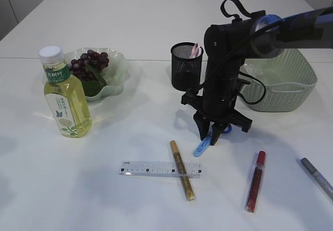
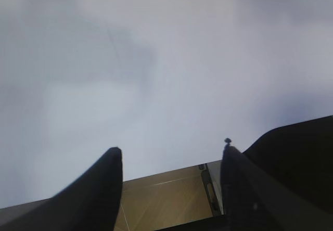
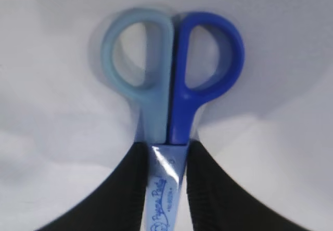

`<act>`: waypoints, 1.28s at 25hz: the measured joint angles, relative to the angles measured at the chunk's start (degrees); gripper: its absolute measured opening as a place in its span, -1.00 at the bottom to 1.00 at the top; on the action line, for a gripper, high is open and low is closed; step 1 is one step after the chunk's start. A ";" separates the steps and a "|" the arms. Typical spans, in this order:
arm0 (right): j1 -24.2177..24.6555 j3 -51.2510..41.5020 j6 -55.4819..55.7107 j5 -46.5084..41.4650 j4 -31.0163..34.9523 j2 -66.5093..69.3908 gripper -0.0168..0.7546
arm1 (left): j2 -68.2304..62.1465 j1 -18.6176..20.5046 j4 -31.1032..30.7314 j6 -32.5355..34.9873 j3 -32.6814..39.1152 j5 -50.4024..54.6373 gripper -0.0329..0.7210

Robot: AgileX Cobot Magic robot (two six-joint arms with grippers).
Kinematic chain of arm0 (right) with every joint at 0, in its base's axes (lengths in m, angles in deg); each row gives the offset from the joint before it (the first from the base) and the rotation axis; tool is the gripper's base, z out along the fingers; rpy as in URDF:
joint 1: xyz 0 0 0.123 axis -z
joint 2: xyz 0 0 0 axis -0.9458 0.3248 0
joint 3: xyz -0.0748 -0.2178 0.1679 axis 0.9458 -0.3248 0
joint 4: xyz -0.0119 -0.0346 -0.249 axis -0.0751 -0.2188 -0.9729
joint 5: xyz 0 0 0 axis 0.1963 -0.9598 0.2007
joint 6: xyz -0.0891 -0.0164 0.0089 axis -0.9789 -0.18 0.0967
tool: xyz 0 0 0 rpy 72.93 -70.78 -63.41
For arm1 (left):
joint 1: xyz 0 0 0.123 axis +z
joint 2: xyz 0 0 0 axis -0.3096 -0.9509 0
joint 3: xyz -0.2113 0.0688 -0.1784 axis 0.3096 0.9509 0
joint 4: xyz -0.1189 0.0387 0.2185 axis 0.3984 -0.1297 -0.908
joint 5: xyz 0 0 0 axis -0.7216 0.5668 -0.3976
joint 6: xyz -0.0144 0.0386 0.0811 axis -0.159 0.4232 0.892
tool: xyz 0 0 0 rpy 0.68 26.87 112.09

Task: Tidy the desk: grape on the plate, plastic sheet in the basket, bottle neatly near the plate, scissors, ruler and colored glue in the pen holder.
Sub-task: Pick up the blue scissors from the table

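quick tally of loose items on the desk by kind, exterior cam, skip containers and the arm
Bottle: 1
Grape bunch: 1, on the plate
Ruler: 1
Glue sticks: 3, gold, red, grey at the right edge
Scissors: 1, between the right gripper fingers
Total: 7

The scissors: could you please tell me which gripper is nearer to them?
Right. The right gripper has its fingers closed around the scissors; the left gripper shows only bare table, no scissors.
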 joint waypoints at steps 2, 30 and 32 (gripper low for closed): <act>0.00 0.00 -2.84 -1.00 0.00 0.00 -0.45 | 0.00 0.00 0.00 0.00 0.00 0.00 0.24; 0.10 0.04 -32.61 -4.16 -2.44 0.11 -0.51 | 0.00 0.00 0.00 0.00 0.00 0.10 0.24; 0.10 0.70 -35.90 -4.29 -1.84 0.33 -0.51 | 0.00 0.00 0.10 0.00 0.00 0.10 0.24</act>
